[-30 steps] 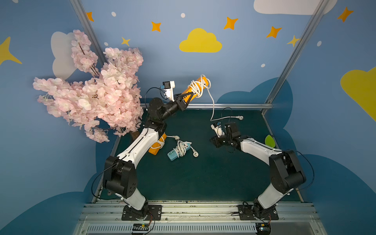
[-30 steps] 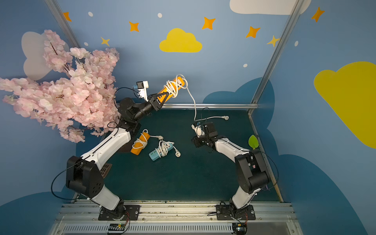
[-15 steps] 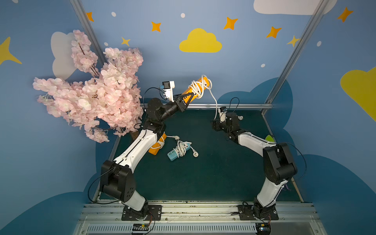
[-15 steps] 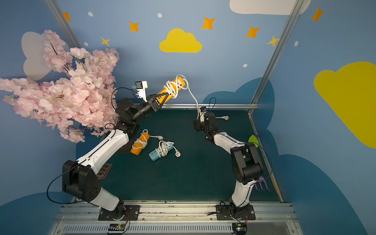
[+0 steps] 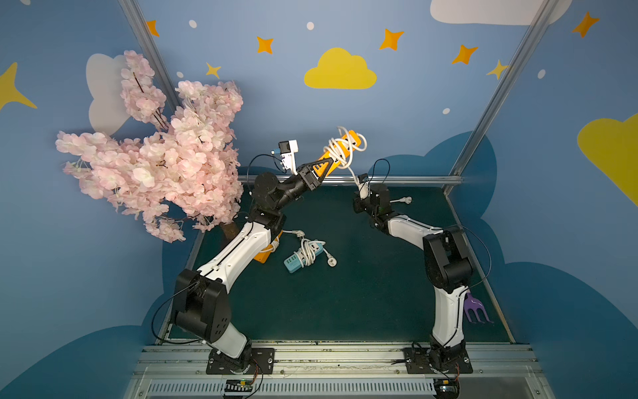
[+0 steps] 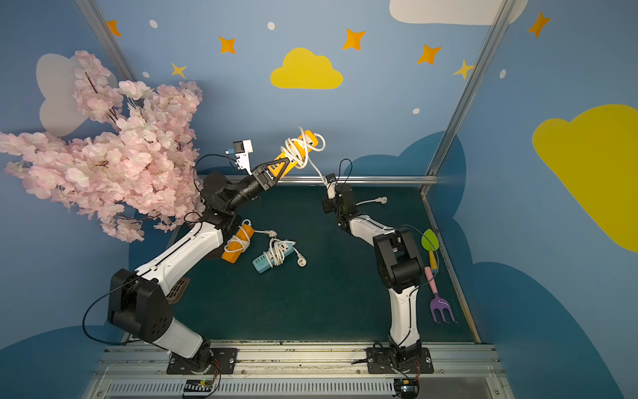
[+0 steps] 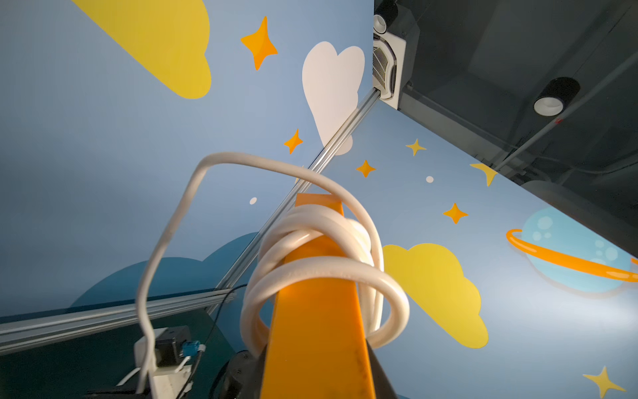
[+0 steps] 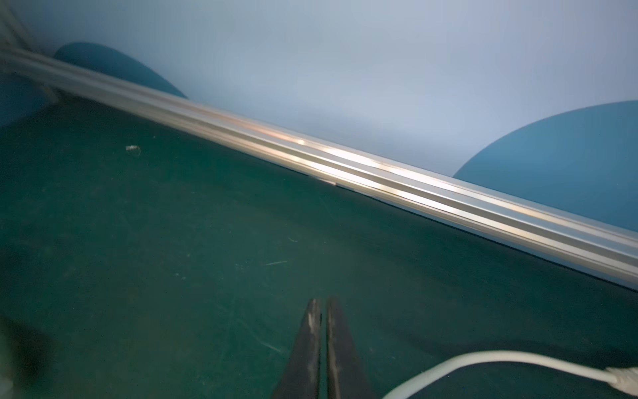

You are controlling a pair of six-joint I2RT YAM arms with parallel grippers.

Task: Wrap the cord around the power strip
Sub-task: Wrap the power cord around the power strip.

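My left gripper (image 5: 319,169) is shut on the near end of the orange power strip (image 5: 353,135), holding it raised and tilted toward the back wall. The white cord (image 5: 340,152) loops around the strip several times in both top views and in the left wrist view (image 7: 321,269). A loose length of cord drops past my right wrist, and the plug (image 5: 407,199) lies on the green mat. My right gripper (image 8: 321,307) is shut with nothing between its fingers, low over the mat near the back rail. The cord's end (image 8: 483,359) lies beside it, untouched.
A second orange strip (image 6: 238,243) and a teal strip (image 5: 303,255), both wrapped in cord, lie on the mat by my left arm. A pink blossom tree (image 5: 165,155) fills the left side. A purple fork (image 6: 442,307) and a green trowel (image 6: 429,241) lie along the right edge. The metal rail (image 5: 414,179) bounds the back.
My right arm has swung from the middle of the mat toward the back rail, under the raised strip. My left arm still holds the strip in nearly the same place.
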